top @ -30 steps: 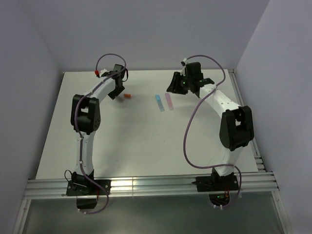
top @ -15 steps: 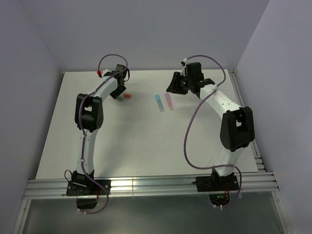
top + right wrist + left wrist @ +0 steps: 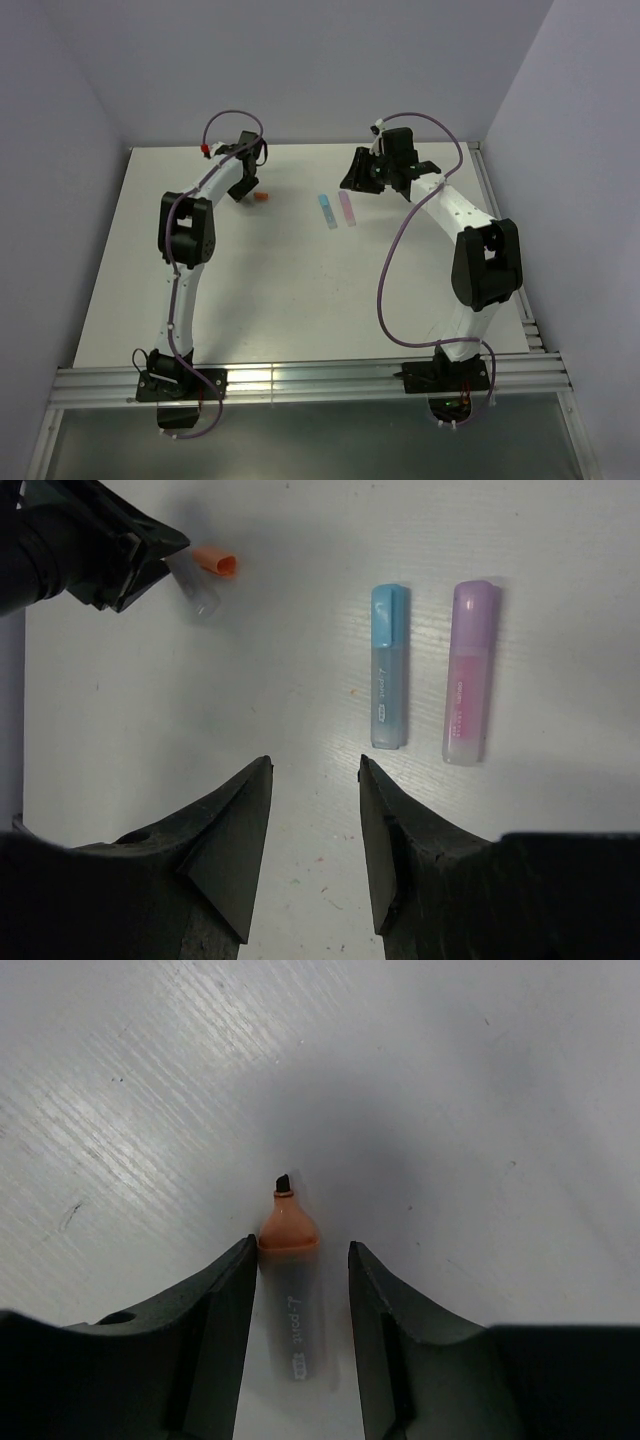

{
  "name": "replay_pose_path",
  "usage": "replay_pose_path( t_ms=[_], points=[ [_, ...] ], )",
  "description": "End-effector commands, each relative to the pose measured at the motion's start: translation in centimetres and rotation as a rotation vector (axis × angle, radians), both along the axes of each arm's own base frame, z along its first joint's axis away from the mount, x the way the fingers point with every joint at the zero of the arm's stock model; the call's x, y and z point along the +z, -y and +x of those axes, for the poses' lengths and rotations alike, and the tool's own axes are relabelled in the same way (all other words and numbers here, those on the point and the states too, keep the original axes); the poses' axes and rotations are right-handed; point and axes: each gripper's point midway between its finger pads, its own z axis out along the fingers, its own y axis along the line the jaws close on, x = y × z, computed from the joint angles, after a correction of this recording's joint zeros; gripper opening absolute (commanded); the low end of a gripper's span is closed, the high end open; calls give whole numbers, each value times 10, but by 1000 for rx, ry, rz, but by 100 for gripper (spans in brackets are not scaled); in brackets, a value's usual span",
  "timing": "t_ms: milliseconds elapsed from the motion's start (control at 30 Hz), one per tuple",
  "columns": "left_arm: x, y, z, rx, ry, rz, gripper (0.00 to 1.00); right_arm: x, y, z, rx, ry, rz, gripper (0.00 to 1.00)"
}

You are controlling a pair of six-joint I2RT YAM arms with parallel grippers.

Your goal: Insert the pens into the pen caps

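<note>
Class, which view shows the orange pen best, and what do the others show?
Left wrist: the orange pen is close up, tip and print visible. Right wrist shows it small; in the top view, the left hand mostly hides it.

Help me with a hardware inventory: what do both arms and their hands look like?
The left arm and right arm have slim white links, bulky black joint housings and a loose purple cable each. The left hand and right hand are matte black, with two wedge-shaped fingers tapering to blunt tips.
</note>
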Motion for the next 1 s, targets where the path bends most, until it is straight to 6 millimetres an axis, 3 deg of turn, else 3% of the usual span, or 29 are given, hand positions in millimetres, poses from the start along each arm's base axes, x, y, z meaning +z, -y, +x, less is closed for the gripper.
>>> replay_pose_path(
  t_ms=[0,233,333,367,433,500,533,600,633,700,733,767,800,833,900,933,967],
  points=[
    [-5,1,-2,6,-26,14,46,28,-2,0,6,76,37,48],
    [-18,0,-11,5,-59,13,42,26,-6,-2,22,66,55,48],
    [-21,1,-13,3,-68,9,30,28,-7,-3,25,66,58,48],
    [-23,1,-15,-1,-74,9,15,28,-9,-4,29,66,60,48],
    [-18,2,-15,-7,-62,0,3,31,-11,-5,45,73,66,48],
    [-17,1,-18,-4,-56,0,0,33,-13,-6,56,79,75,48],
    [-4,1,-17,-11,-31,-6,0,34,-17,-8,75,78,88,48],
    [0,-4,-25,-15,-34,9,0,37,-22,-11,99,81,111,48],
    [19,-3,-22,-21,12,-4,0,39,-26,-13,121,80,128,48],
    [21,-6,-33,-41,4,-6,0,44,-33,-16,153,93,151,48],
    [44,-5,-30,-50,65,-19,0,47,-36,-19,168,96,165,48],
    [40,-7,-40,-65,46,-16,0,50,-41,-23,195,93,188,48],
    [46,-4,-43,-82,60,-39,0,53,-44,-25,211,103,200,48],
    [67,-3,-46,-96,102,-52,0,54,-51,-29,231,105,206,49],
    [70,-1,-57,-125,112,-61,0,56,-61,-35,263,108,216,49],
    [89,3,-62,-147,150,-90,0,55,-72,-40,288,107,218,49],
    [86,4,-69,-167,150,-97,0,56,-79,-43,304,102,228,49]
  ],
)
